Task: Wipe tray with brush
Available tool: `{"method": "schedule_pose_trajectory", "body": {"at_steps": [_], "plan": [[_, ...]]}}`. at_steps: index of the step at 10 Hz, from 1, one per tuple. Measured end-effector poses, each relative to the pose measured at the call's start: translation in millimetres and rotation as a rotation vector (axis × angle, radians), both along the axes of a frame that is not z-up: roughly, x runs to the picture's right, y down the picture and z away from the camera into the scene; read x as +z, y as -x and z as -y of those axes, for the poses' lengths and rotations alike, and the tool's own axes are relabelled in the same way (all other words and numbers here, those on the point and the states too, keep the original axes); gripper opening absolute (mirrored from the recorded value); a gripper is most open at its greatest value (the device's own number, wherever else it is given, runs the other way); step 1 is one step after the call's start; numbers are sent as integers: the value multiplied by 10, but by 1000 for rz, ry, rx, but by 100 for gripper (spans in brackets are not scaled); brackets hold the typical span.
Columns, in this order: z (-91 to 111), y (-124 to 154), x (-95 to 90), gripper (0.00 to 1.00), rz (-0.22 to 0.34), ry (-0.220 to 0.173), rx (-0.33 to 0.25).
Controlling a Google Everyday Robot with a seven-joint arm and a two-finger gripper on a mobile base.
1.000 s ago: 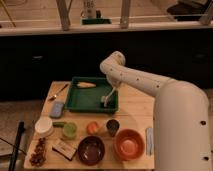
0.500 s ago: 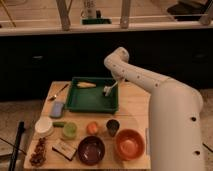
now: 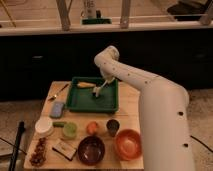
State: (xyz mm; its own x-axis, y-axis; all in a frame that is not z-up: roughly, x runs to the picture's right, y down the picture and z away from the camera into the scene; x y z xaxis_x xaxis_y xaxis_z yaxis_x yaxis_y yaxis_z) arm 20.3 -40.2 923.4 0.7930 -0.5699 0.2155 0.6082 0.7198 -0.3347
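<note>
Since the previous frame, the white robot arm (image 3: pixel 145 95) has swung its upper joint leftward. This carried the gripper (image 3: pixel 104 83) from the right side of the tray toward its middle.

1. Arm – it reaches in from the lower right, bends high behind the table and drops down into the tray.
2. Light wooden table (image 3: pixel 131 102) – it carries all the items.
3. Large shallow rectangular dark-green plastic tray (image 3: pixel 92 109) – it sits at the back centre of the table with its raised rim intact, and it has not shifted.
4. Front row – a round orange bowl (image 3: pixel 127 144) and a dark round bowl (image 3: pixel 91 150), both well apart from the tray.
5. Small blue-grey rectangular pad (image 3: pixel 57 108) – just left of the tray.
6. Yellow corn-like item (image 3: pixel 85 84) – lying inside the tray near its back rim.
7. Small brush with a thin pale cream handle (image 3: pixel 97 91) – it slants down from the gripper onto the tray floor, right of centre and near the corn-like item.

The gripper is clamped on the brush, not merely resting against it.

Progress, as I judge it: wiping is under way. The brush is down in the tray and has covered the right portion. The left half and the front strip still appear to need strokes, and the corn-like item blocks the back edge.
</note>
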Motion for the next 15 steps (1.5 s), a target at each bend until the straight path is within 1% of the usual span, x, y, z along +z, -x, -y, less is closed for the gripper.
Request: {"method": "schedule_pose_trajectory", "body": {"at_steps": [1, 3, 4, 6, 8, 9, 10, 12, 13, 14, 15], "plan": [[-85, 94, -51, 0, 25, 16, -51], [-274, 126, -153, 0, 47, 48, -129], [-328, 75, -171, 0, 45, 59, -139], [-384, -202, -194, 0, 21, 73, -136], [-389, -526, -194, 0, -23, 71, -111], [-359, -669, -181, 0, -57, 61, -84], [-274, -771, -111, 0, -95, 39, -34], [-122, -800, -3, 0, -125, -2, 44], [-43, -753, 44, 0, -122, -24, 81], [5, -691, 67, 0, -108, -36, 99], [25, -637, 78, 0, -96, -40, 106]]}}
